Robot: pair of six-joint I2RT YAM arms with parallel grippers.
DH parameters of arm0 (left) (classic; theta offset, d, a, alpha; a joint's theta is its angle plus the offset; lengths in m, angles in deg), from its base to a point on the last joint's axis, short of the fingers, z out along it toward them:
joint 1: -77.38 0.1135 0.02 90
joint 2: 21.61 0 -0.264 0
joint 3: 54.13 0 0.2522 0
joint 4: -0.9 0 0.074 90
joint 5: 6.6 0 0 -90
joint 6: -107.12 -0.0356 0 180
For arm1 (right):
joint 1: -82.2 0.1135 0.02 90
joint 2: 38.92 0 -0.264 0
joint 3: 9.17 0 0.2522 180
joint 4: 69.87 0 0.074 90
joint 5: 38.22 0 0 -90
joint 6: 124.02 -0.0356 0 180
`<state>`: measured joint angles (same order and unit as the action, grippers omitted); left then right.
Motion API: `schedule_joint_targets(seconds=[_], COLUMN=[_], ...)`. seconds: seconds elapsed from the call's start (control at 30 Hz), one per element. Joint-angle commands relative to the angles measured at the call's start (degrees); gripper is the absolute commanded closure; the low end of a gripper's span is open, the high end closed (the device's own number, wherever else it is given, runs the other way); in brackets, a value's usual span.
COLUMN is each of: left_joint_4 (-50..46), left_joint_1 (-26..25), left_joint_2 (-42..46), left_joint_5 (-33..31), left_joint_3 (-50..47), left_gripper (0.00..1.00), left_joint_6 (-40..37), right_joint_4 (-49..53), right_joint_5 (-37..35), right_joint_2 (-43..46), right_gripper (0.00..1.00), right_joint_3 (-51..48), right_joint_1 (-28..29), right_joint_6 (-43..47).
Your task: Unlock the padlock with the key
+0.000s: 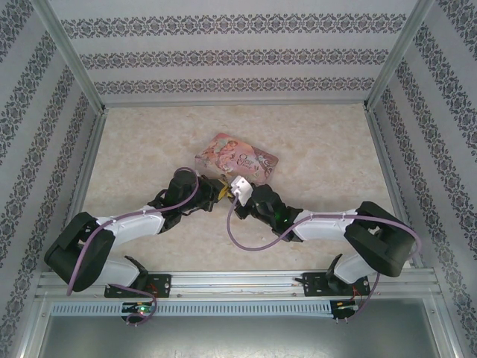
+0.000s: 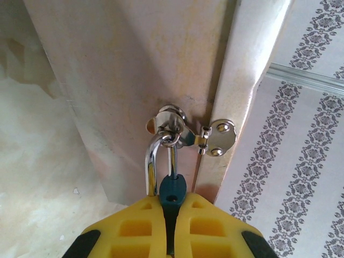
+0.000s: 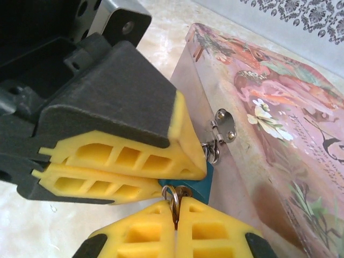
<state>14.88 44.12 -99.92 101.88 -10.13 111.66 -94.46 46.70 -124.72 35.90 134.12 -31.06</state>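
Note:
The small blue padlock (image 2: pixel 172 191) hangs by its silvery shackle (image 2: pixel 152 161) from the ring of the hasp (image 2: pixel 220 137) on the pink tin's front wall. My left gripper (image 2: pixel 171 202) is shut on the padlock's body. In the right wrist view the padlock (image 3: pixel 204 187) shows below the left gripper's yellow fingers (image 3: pixel 134 156). My right gripper (image 3: pixel 176 205) is shut on the key (image 3: pixel 184 191), which carries a split ring (image 3: pixel 171 195); the key's tip meets the padlock's underside. From above, both grippers (image 1: pixel 215 188) (image 1: pixel 232 195) meet at the tin's near side.
The decorated pink tin (image 1: pixel 237 156) lies mid-table with its lid (image 3: pixel 279 107) closed. Patterned walls (image 1: pixel 223 60) enclose the marbled tabletop (image 1: pixel 328 149) on three sides. A metal rail (image 1: pixel 238 280) runs along the near edge by the arm bases.

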Motion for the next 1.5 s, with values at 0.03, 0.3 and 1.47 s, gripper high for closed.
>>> schedule_joint_targets(seconds=[0.03, 0.3, 1.47], left_joint_4=[2.76, 4.4, -38.3], left_joint_1=[-0.76, -0.74, 4.25], left_joint_2=[-0.2, -2.22, 27.51], left_joint_5=[3.61, 2.01, -23.62], left_joint_3=[-0.44, -1.31, 14.21], left_gripper=[1.0, 1.0, 0.45], left_joint_6=[-1.33, -2.68, -49.11], right_joint_4=[-11.16, -11.74, -24.77], right_joint_5=[0.45, -0.2, 3.57], right_joint_2=[-1.53, -3.63, 1.69], right_gripper=[1.0, 1.0, 1.0], right_joint_3=[-0.83, -2.88, -22.14], right_joint_1=[0.42, 0.38, -8.2], right_joint_6=[-7.62, -8.58, -44.33])
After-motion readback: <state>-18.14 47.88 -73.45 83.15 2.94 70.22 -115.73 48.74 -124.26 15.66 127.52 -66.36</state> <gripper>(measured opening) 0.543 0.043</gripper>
